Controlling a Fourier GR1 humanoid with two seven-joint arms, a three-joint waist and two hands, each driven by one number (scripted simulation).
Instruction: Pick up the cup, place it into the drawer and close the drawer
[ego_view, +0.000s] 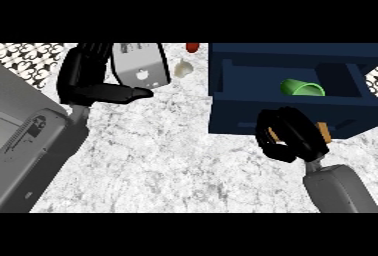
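Head view: green cup (302, 88) lies on its side inside the open navy drawer (288, 107), top right. R hand (290, 134) at drawer front, fingers curled round the tan handle (323, 132). L hand (92, 75) rests top left w/ fingers relaxed, open, beside a silver device (140, 64). White item (182, 67) and red item (192, 47) sit near it on the marble counter (170, 160).
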